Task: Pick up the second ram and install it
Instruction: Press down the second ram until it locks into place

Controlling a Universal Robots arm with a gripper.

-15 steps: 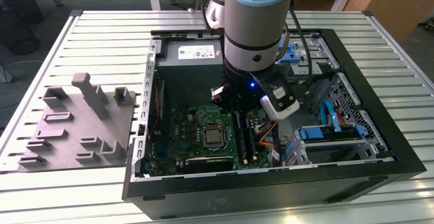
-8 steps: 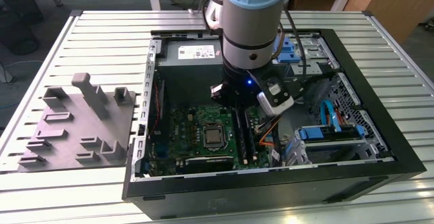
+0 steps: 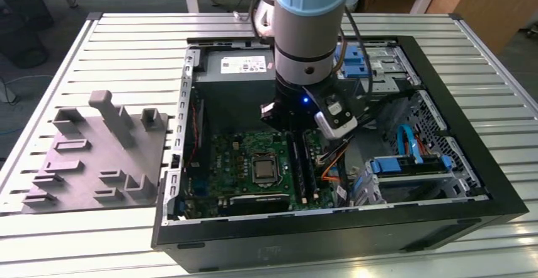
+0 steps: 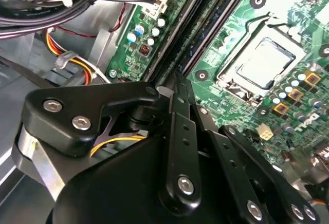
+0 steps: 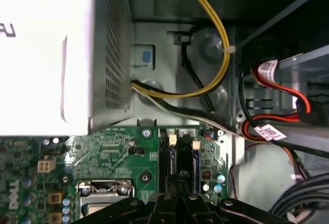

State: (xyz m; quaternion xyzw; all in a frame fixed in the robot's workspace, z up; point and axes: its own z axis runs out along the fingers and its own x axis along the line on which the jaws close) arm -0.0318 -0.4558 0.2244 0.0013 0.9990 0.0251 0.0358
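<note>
My gripper (image 3: 288, 125) is down inside the open computer case (image 3: 470, 183), at the end of the memory slots nearest the power supply. In both wrist views its black fingers come together to a point (image 4: 175, 77) (image 5: 181, 179) and look shut, with no gap between them. The second ram (image 4: 215, 38), a long dark strip with chips, stands in a slot and runs away from the fingertips beside the processor socket (image 4: 264, 64). The fingertips rest on or just above its end. In the exterior view the ram (image 3: 297, 164) is a dark strip beside another one.
The gray holder tray (image 3: 92, 158) with upright posts stands outside the case at the exterior view's left. The power supply (image 5: 46, 54) and yellow and black cables (image 5: 216, 44) sit just beyond the slots. Blue drive cages (image 3: 412, 164) and orange wires (image 3: 329, 164) crowd the exterior view's right.
</note>
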